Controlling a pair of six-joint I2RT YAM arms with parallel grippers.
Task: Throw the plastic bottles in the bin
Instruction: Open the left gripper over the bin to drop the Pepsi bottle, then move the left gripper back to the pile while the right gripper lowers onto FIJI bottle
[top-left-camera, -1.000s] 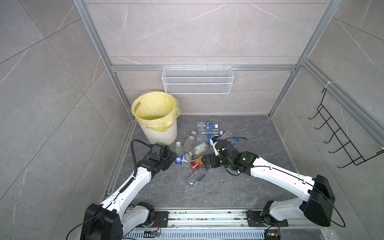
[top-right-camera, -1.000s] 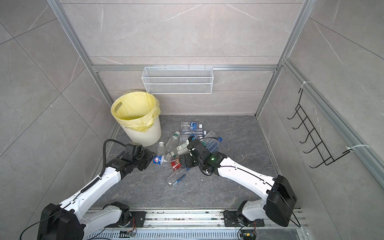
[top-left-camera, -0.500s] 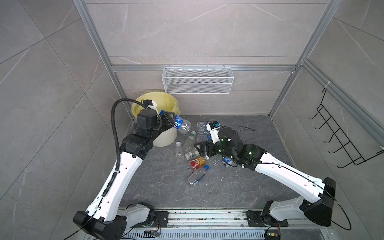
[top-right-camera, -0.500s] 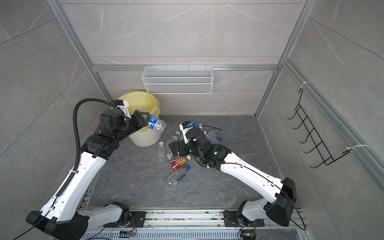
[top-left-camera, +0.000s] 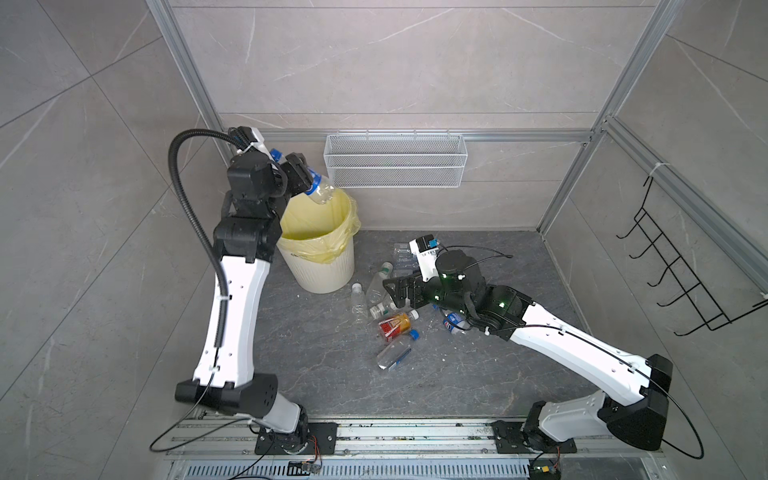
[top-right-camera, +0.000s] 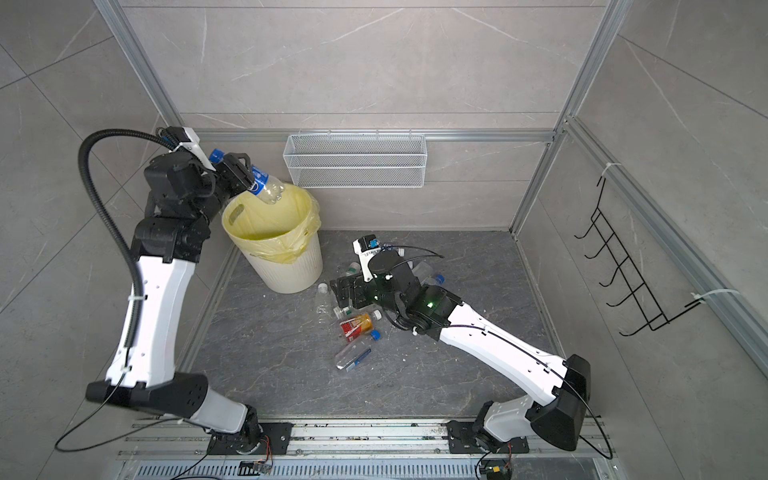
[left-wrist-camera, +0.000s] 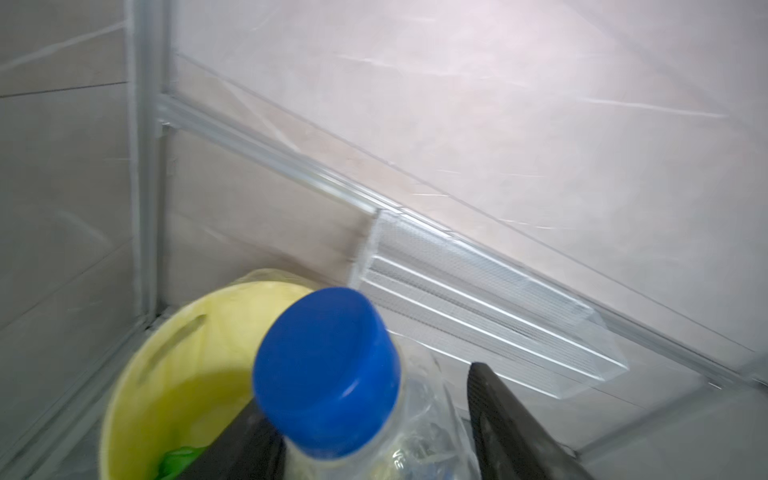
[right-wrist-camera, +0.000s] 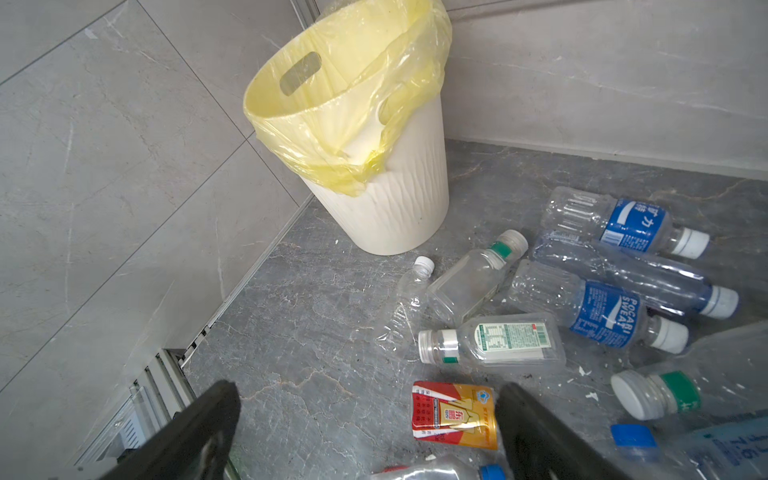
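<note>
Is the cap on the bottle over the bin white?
No, in the left wrist view the bottle over the bin has a blue cap.

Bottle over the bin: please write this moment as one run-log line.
left gripper: bottle between jaws, over bin, grip unclear | right gripper: open over loose bottles

Bottles (top-left-camera: 392, 325) right of bin (top-left-camera: 320, 276) (on floor (top-left-camera: 324, 374))
</note>
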